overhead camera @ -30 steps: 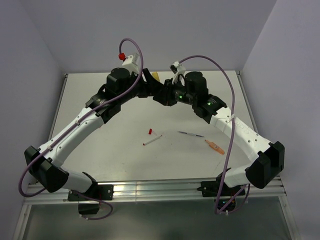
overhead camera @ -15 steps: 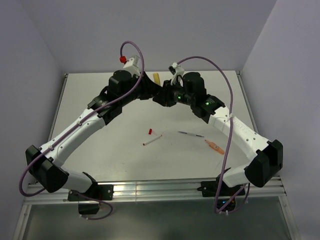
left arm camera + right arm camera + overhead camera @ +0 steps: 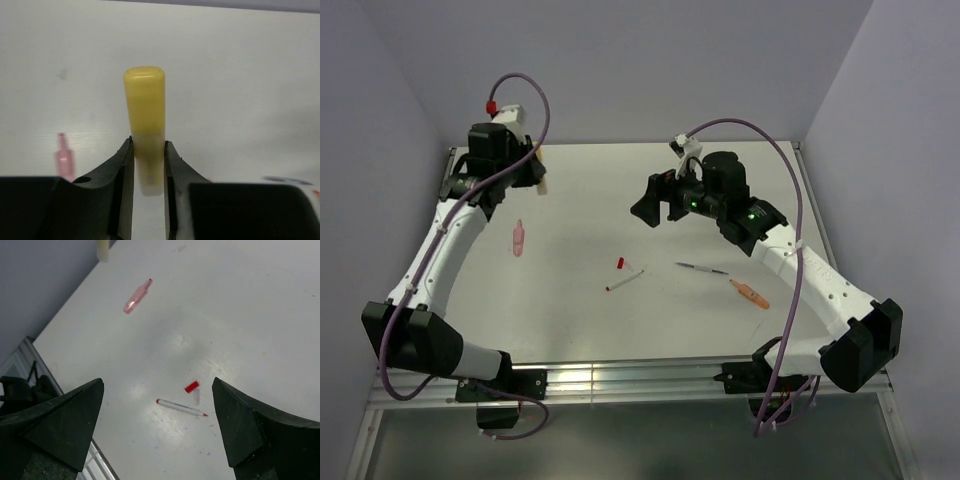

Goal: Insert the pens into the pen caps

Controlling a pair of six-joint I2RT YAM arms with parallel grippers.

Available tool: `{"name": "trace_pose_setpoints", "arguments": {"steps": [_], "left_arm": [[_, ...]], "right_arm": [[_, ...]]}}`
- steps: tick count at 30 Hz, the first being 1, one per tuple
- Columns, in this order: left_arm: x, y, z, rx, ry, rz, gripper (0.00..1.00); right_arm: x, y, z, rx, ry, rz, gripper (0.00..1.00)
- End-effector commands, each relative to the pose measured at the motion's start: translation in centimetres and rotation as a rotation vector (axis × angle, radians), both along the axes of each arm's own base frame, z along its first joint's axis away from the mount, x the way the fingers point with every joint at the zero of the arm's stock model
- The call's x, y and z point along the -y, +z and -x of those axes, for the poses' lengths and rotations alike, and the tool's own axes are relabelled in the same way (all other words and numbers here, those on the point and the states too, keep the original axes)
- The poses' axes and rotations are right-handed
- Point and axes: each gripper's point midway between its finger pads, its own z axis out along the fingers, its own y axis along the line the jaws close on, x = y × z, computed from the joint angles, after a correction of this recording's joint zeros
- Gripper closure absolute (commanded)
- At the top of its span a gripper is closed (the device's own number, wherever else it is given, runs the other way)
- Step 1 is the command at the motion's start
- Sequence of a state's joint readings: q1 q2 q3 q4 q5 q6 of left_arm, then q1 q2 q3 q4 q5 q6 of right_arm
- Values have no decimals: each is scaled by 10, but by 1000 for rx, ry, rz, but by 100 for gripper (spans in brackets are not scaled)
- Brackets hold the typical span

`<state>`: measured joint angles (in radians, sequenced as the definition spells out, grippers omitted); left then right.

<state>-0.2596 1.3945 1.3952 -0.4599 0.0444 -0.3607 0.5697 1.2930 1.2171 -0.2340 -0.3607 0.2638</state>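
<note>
My left gripper (image 3: 148, 146) is shut on a stubby yellow pen (image 3: 144, 110), which sticks out past the fingertips with its paler end between the jaws. In the top view that gripper (image 3: 538, 178) hangs over the table's far left corner. A pink pen (image 3: 519, 238) lies below it on the table. My right gripper (image 3: 658, 213) hovers open over the far middle, holding nothing. Below its spread fingers (image 3: 80, 410) lie a red cap (image 3: 192, 386) and a thin white pen (image 3: 181, 407). A thin grey pen (image 3: 700, 268) and an orange pen (image 3: 748, 293) lie to the right.
The white table (image 3: 580, 320) is walled at the back and both sides. A metal rail (image 3: 620, 375) runs along its near edge between the two arm bases. The pink pen (image 3: 137, 296) also shows far off in the right wrist view.
The left arm has swung from the far middle to the far left corner with the yellow pen. The right gripper has opened wide and drawn back a little. The pink pen now shows.
</note>
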Motion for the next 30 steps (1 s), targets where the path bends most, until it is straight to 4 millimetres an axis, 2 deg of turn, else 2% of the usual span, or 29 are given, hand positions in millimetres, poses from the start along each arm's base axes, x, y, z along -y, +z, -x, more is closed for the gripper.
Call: {"name": "trace_pose_setpoints", "arguments": {"steps": [1, 3, 4, 5, 6, 7, 8, 9, 10, 11, 12, 13, 15, 16, 17, 18, 19, 20, 21, 27, 30], "left_arm": [[-75, -11, -16, -13, -10, -326, 100], [-104, -21, -27, -40, -25, -436, 100], [-131, -45, -35, -112, -34, -497, 100], [-146, -44, -43, -113, -35, -508, 100], [-159, -51, -48, -139, -31, -518, 100], [-183, -74, -58, -196, -30, -521, 100], [-194, -70, -64, -210, -31, -525, 100], [-200, -75, -70, -224, -41, -517, 100], [-216, -102, -79, -285, -46, -518, 100], [-223, -96, -85, -293, -40, -526, 100], [-228, -103, -92, -306, -41, -535, 100], [-237, -125, -98, -347, -53, -550, 100], [-249, -131, -112, -347, -34, -580, 100], [-254, -153, -117, -387, -44, -572, 100], [-258, -150, -126, -375, -30, -574, 100], [-260, -158, -128, -392, -31, -564, 100], [-262, -179, -132, -425, -35, -538, 100], [-265, -181, -137, -417, -27, -532, 100], [-268, -192, -142, -419, -19, -519, 100], [-273, -228, -150, -436, 2, -496, 100], [-276, -237, -151, -449, 14, -496, 100]], "right_arm": [[26, -5, 6, 48, 11, 91, 3], [37, -16, 3, 58, 19, 161, 0], [42, -25, 8, 27, 31, 198, 0], [43, -28, 11, 16, 55, 209, 0], [45, -33, 13, 1, 71, 218, 0], [53, -41, 13, -17, 78, 241, 0], [54, -42, 16, -32, 99, 234, 0], [57, -45, 17, -46, 102, 235, 0], [64, -50, 15, -69, 87, 238, 0], [67, -53, 15, -78, 85, 239, 0], [70, -54, 14, -85, 76, 237, 0], [72, -57, 14, -92, 71, 240, 0], [79, -61, 12, -104, 57, 244, 0], [80, -64, 13, -113, 55, 246, 0], [82, -65, 13, -117, 50, 247, 0], [83, -66, 12, -117, 47, 253, 0], [84, -66, 12, -116, 42, 256, 0], [85, -68, 11, -119, 37, 260, 0], [85, -70, 11, -125, 34, 265, 0], [85, -76, 9, -144, 35, 269, 0], [85, -78, 8, -151, 34, 271, 0]]}}
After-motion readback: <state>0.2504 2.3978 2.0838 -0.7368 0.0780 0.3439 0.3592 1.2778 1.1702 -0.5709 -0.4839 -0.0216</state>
